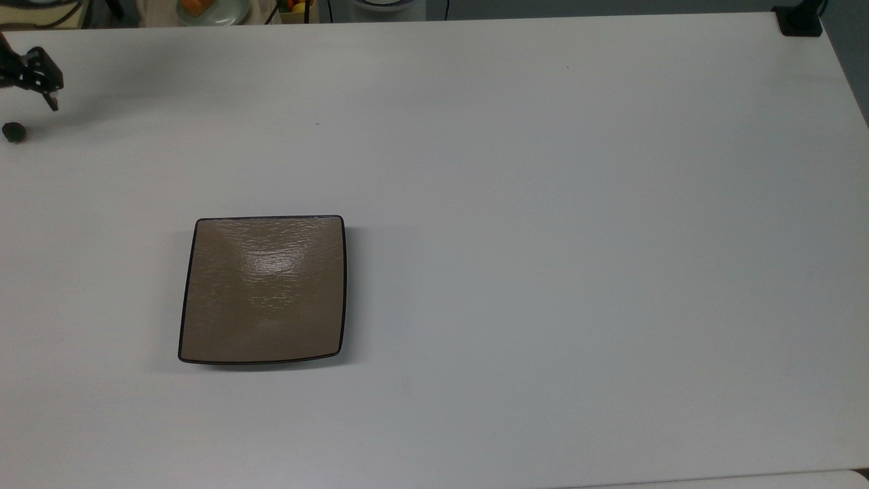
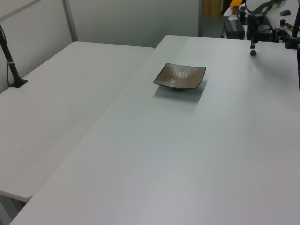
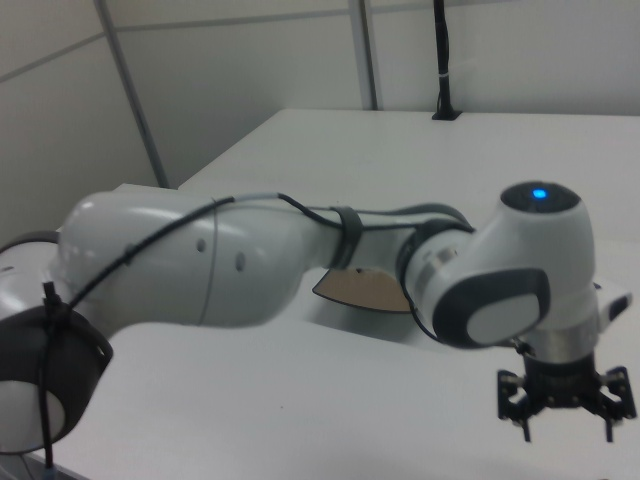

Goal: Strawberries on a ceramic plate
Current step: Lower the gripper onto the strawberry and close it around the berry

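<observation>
Jaws [image 3: 566, 428] parted and empty above strawberry [image 1: 13, 132] near table [image 1: 543, 204] edge, ceramic plate [image 1: 263, 291] well apart

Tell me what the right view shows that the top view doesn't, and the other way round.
The right view alone gives the arm's bulky white links and the wrist joint with its blue light, which cover most of the ceramic plate. The top view alone gives the strawberry lying on the white table near the top view's left edge, well apart from the whole, empty plate. Both share the plate, the table and the gripper, open in the right view and cut off at the top view's left edge.
</observation>
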### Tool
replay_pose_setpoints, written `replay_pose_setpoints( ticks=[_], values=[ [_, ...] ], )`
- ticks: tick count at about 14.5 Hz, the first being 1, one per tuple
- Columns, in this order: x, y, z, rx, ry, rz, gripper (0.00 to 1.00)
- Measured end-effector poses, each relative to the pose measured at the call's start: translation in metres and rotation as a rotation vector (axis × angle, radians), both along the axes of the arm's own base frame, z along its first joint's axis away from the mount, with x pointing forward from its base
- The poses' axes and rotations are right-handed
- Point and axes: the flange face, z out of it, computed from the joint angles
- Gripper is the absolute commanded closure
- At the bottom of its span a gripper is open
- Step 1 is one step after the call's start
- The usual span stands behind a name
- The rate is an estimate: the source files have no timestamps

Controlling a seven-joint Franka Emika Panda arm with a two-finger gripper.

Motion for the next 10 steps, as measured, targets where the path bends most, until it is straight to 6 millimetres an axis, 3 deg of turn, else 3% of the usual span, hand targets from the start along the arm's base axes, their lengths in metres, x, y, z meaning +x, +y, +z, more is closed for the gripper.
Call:
replay_pose_setpoints(
  ticks=[6,10],
  values=[
    [-0.005,-0.025,-0.039,-0.032,-0.023,-0.015,0.0],
    [-0.008,-0.034,-0.058,-0.039,-0.027,-0.022,0.2]
  ],
)
